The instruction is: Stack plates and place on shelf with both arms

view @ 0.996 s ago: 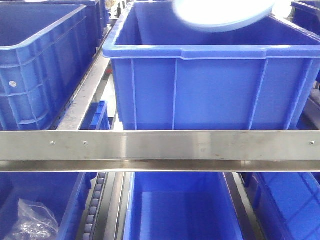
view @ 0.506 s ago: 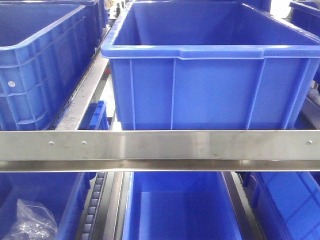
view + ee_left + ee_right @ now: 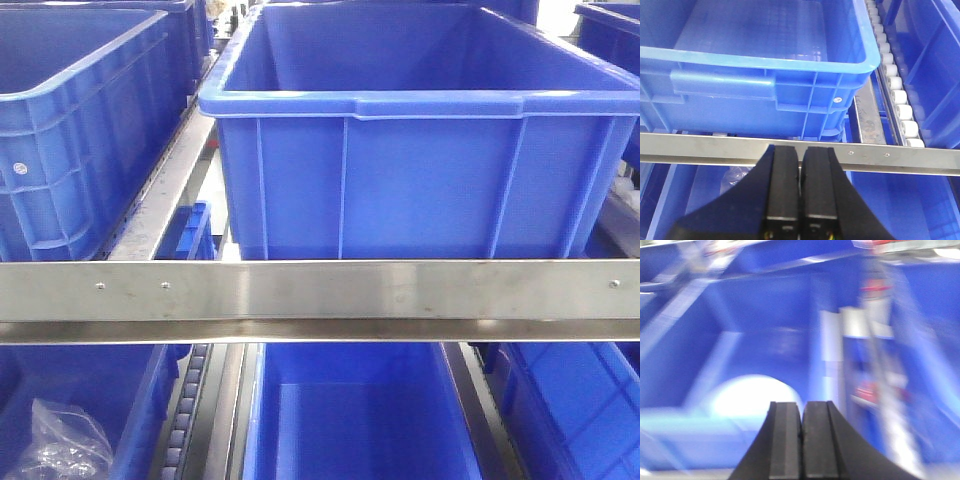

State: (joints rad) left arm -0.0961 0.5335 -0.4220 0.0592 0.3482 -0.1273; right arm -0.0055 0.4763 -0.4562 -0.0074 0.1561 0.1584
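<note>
In the blurred right wrist view a pale bluish-white plate (image 3: 747,395) lies on the floor of a blue bin (image 3: 765,315), just beyond my right gripper (image 3: 801,404). The right gripper's jaws are pressed together with nothing between them. I cannot tell whether it is one plate or two stacked. My left gripper (image 3: 800,150) is shut and empty, and sits in front of the steel shelf rail (image 3: 890,155), below a blue bin (image 3: 790,60). No plate and no gripper shows in the front view.
The front view shows a large blue bin (image 3: 420,105) on the upper shelf, another blue bin (image 3: 70,110) to its left, and a steel rail (image 3: 320,290) across the front. Lower bins sit below, one holding a clear plastic bag (image 3: 60,440). White rollers (image 3: 892,85) run beside the bin.
A second ago a blurred pale plate hung over the far rim of the middle bin in the front view. It has gone from that view. The bins have drifted slightly left.
</note>
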